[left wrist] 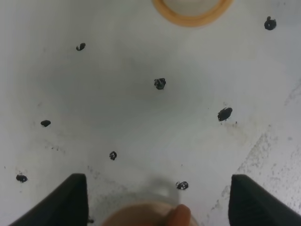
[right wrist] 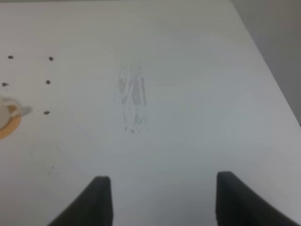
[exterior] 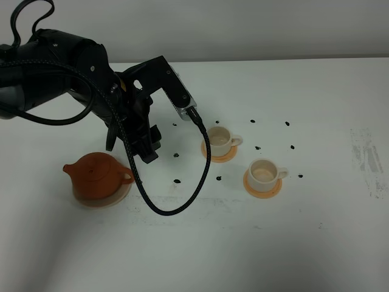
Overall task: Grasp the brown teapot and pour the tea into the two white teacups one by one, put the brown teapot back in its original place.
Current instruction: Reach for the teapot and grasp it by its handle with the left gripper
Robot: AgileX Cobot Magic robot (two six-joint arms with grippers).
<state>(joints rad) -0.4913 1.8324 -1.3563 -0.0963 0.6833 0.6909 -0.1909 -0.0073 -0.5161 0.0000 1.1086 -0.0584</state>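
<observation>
"Brown teapot (exterior: 97,173) first, please: where is it?"

"Upright on its tan plate (exterior: 103,202), at the left of the white table (exterior: 200,255). The lid is on. The spout points away from the cups and the loop handle points toward them."

"And the arms?"

"The left gripper (exterior: 148,149) hangs just beyond the handle. It's near it but, from where I stand, not touching. Its fingers are spread wide with nothing between them (its own camera shows only bare table and black dots there, plus a blur of orange and tan, likely the handle and plate). The right gripper (right wrist: 160,181) is over bare table well off to the side, also spread and empty."

"The cups?"

"The far teacup (exterior: 220,140) and the near teacup (exterior: 264,172) each sit on an orange coaster, well apart from the teapot. I can't tell whether either holds tea."

"What could go wrong?"

"The handle is a small target, I'd say. An off-centre grip could let the pot swing, or skid it off the plate. If it's tipped too steeply, the lid might slide out. A black cable (exterior: 170,207) also loops down from the arm, clear of the tabletop, and passes just beside the far teacup. A sweep toward the cups could drag the cable across that cup and knock it over."
</observation>
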